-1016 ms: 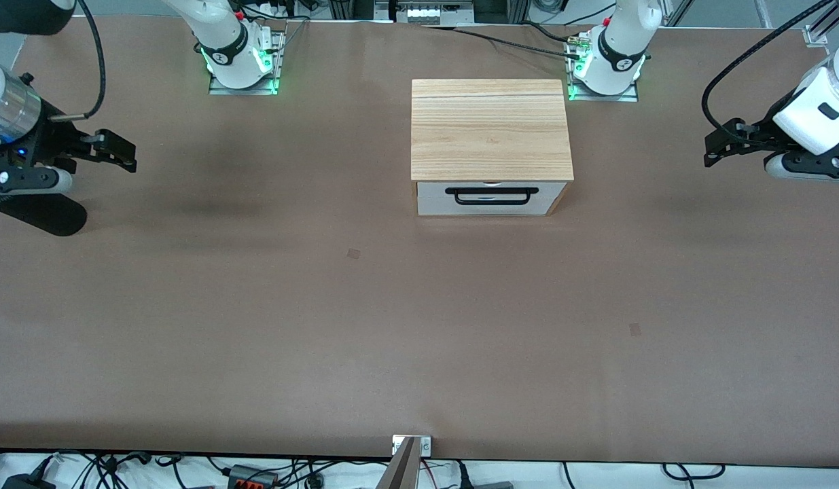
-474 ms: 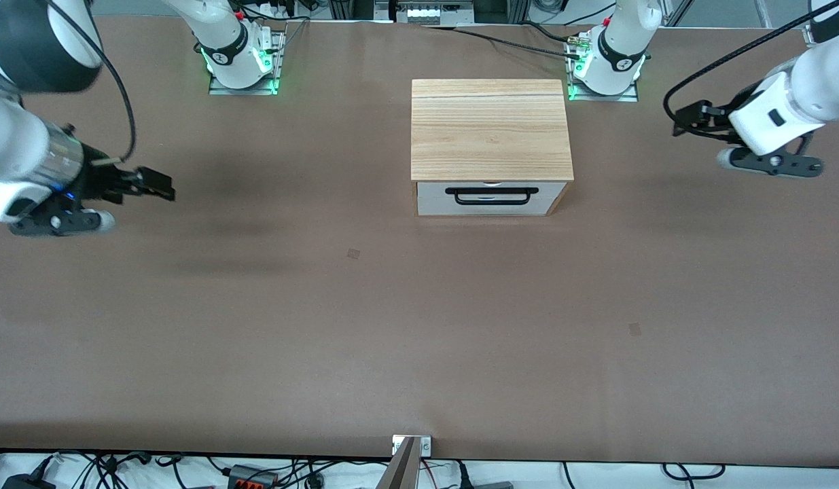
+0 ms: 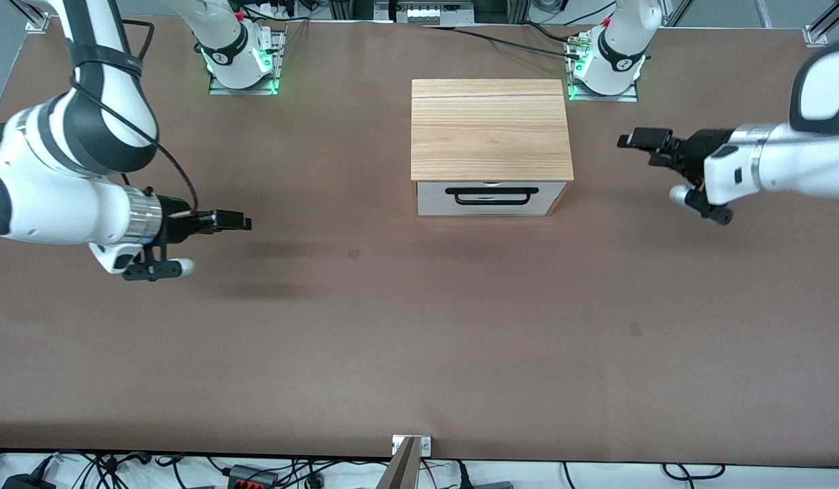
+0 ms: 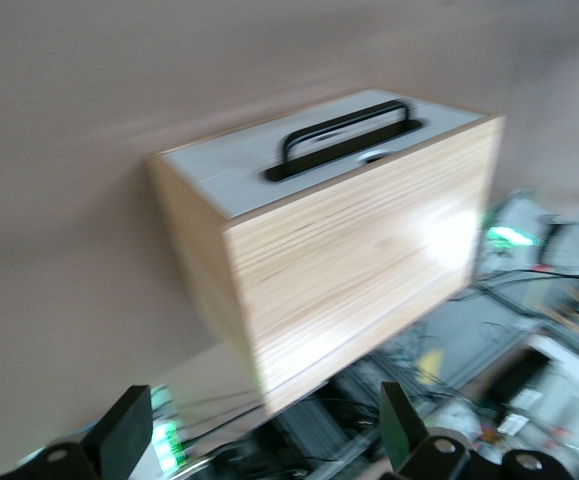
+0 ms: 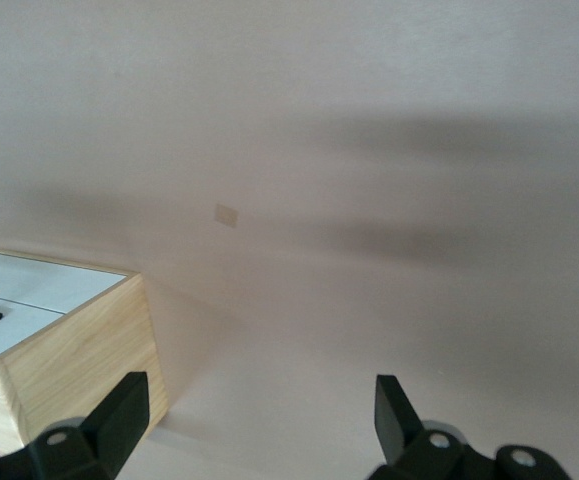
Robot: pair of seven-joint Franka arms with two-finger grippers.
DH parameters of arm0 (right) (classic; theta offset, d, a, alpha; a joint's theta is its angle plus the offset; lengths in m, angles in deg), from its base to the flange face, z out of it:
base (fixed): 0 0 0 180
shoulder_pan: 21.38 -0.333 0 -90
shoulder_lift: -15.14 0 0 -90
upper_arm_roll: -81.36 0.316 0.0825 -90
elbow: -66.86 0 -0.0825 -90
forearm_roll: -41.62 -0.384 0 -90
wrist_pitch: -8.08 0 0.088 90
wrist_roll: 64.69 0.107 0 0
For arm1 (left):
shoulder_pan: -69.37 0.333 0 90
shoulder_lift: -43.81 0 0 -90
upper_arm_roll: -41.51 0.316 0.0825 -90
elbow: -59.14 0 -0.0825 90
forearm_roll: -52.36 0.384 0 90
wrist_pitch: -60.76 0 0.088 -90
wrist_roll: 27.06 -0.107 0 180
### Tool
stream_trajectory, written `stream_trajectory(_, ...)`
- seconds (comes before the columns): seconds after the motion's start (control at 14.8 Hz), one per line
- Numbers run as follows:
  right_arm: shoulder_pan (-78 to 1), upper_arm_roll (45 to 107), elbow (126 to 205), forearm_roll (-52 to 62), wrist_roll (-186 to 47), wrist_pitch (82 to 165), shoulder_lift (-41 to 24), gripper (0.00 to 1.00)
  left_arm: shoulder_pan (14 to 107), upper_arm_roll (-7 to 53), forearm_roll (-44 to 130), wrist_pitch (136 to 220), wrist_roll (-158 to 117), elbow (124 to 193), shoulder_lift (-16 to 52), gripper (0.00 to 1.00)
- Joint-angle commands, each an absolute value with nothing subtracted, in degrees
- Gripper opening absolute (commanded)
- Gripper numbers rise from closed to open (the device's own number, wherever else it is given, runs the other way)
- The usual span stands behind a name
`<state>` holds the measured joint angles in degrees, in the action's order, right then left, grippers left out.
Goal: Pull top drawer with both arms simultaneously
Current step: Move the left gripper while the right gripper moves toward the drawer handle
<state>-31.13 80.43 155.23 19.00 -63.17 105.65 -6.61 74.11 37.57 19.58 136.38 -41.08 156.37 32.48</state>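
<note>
Bare table surrounds box

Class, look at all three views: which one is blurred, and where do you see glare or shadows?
Left wrist view: motion-blurred, with bright glare on the wooden box. Right wrist view: soft dark shadow bands across the table. Front view: sharp and evenly lit, faint arm shadows on the table.

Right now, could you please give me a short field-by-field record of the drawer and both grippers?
top drawer: shut, flush in the light-wood box
handle: black bar, untouched
left gripper: open, empty, over the table toward the left arm's end, pointing at the box
right gripper: open, empty, over the table toward the right arm's end
task stage: neither gripper at the handle
</note>
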Motion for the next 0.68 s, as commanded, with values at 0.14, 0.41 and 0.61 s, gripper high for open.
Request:
stream_trajectory(0.14, -34.56, 81.19, 154.84, 1.86, -63.81, 117.14, -12.10, 1.00, 75.17, 37.21, 6.24, 142.31, -51.82, 154.94, 22.04, 1.00)
stream_trajectory(0.41, -34.65, 81.19, 157.20, -14.68, -78.55, 117.41, -14.30, 1.00, 74.90, 37.12, -1.94, 144.96, -59.11, 155.81, 16.58, 1.00)
stream_trajectory(0.61, -35.35, 81.19, 160.80, -26.02, -86.90, 118.03, -14.48, 1.00, 75.08, 37.20, -9.06, 145.05, -63.17, 160.99, 15.60, 1.00)
